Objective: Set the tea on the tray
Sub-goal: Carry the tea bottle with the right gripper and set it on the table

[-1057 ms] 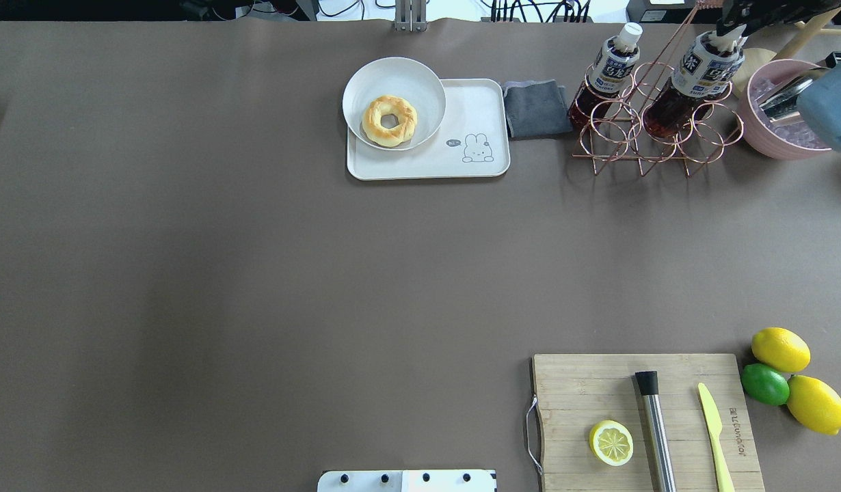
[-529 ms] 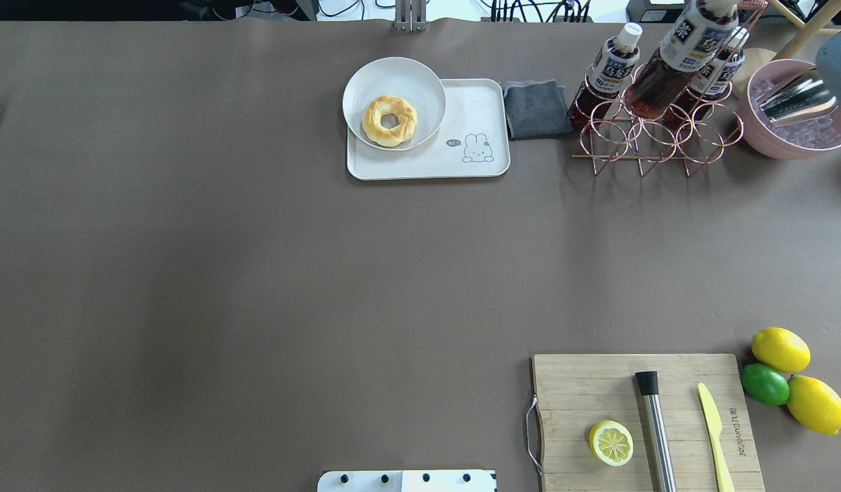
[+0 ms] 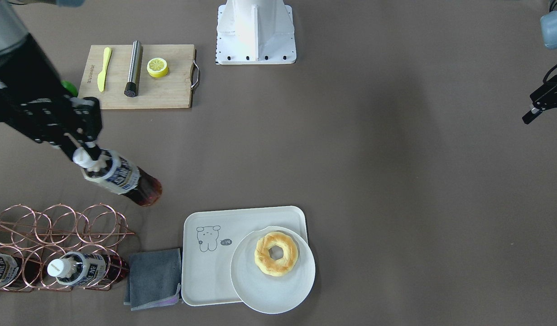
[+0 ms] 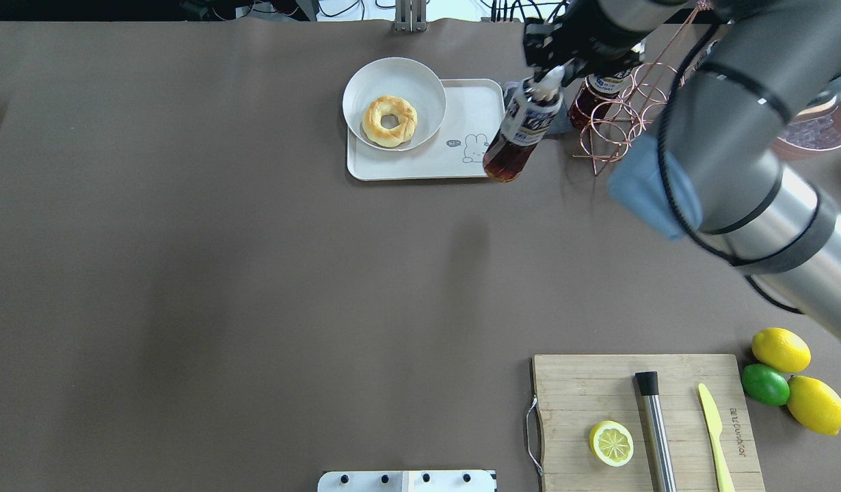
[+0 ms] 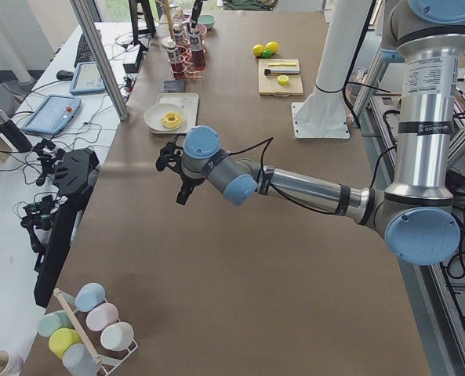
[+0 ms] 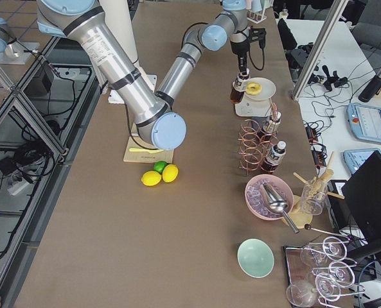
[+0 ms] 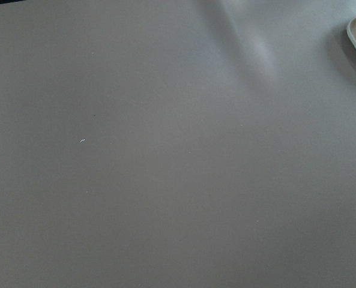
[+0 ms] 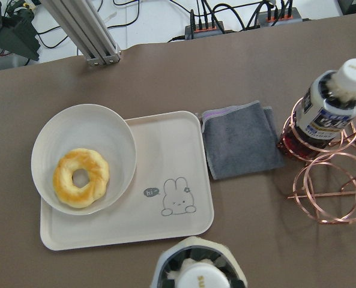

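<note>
Tea (image 4: 523, 123), clamped in right pincer (image 4: 550, 74), hangs near "hi" tray (image 4: 420, 165).

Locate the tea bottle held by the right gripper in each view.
Front-facing: tea bottle at left, tilted, up-left of the tray.
Overhead: top, at the tray's right edge.
Exterior left: far top, too small to single out.
Exterior right: top centre.
Left wrist: not in it.
Right wrist: bottom edge, cap up.
Shared landmark: the tray.

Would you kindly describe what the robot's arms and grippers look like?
Both arms are silver-grey tubes with pale blue joint caps. The right arm has black bands and a black cable; the left arm carries a looping black cable and printed label. The right gripper and left gripper are black.
</note>
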Controlling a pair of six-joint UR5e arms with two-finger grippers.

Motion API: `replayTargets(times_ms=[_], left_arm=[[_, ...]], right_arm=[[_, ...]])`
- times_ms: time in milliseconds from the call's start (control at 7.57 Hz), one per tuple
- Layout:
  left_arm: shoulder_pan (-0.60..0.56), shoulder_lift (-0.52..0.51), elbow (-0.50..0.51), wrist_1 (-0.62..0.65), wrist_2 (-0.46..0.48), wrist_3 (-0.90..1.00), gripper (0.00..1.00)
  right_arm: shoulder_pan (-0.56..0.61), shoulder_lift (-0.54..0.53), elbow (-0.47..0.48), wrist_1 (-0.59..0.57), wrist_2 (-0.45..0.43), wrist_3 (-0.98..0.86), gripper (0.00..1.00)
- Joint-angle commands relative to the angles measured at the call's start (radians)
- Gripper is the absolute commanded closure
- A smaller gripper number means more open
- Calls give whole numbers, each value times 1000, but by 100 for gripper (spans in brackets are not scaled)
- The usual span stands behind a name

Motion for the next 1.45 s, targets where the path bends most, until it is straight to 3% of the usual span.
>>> replayTargets(times_ms=[0,397,1322], left_arm=[[0,0,0,0,0,0,1],[0,2,-3,0,-2,-2,1],[0,0,-5,0,-3,0,1]], right_arm=[[-302,125,-30,-79,-250,221,100],[-459,205,-84,-124,-403,298,100],[-518,202,-92,-136,-497,302,100]])
